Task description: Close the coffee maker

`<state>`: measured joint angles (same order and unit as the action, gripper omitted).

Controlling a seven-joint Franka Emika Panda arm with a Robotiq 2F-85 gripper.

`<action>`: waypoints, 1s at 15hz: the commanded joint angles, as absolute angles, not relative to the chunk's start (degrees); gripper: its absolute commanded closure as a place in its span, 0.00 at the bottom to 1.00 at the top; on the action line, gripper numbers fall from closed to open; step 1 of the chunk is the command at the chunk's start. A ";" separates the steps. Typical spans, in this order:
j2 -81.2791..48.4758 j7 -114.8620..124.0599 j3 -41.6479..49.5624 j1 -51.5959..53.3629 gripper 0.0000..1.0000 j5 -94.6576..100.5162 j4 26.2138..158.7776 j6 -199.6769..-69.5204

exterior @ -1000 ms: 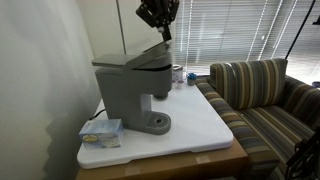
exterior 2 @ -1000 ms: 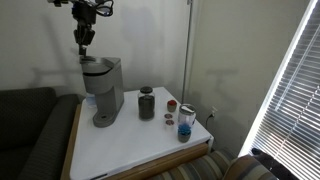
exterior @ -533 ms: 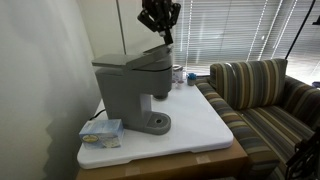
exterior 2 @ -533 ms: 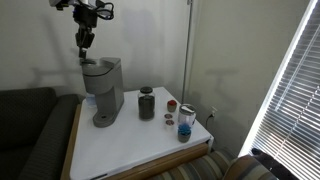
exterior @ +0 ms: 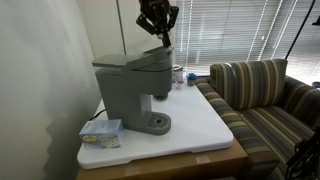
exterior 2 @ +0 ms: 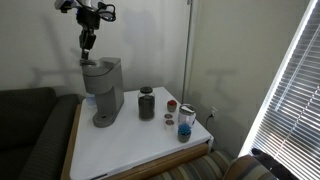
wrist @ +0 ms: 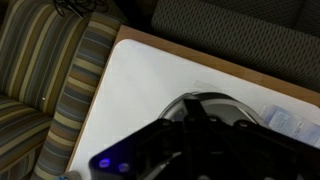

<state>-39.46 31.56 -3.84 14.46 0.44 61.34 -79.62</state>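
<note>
Found the coffee maker [exterior: 128,92] at centre left of the frame on the table [exterior: 205,125], lid [exterior: 148,60] lowered almost flat yet judged not fully latched; noted the hand [exterior: 163,39] poised just above the lid, fingers shut and any hold indeterminable, final downward press probably outstanding.

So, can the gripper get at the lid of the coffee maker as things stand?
Probably yes. In an exterior view the gripper hangs just above the lid of the coffee maker, and nothing shows between them.
</note>
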 commanded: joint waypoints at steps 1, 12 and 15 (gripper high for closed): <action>-43.40 32.03 -2.80 14.63 1.00 -0.98 55.88 -75.50; -50.49 31.48 -2.58 14.98 1.00 -1.05 45.33 -63.88; -49.93 29.96 -4.12 14.05 1.00 -0.21 44.89 -63.69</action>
<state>-48.81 31.57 -3.78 14.69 0.20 47.05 -65.53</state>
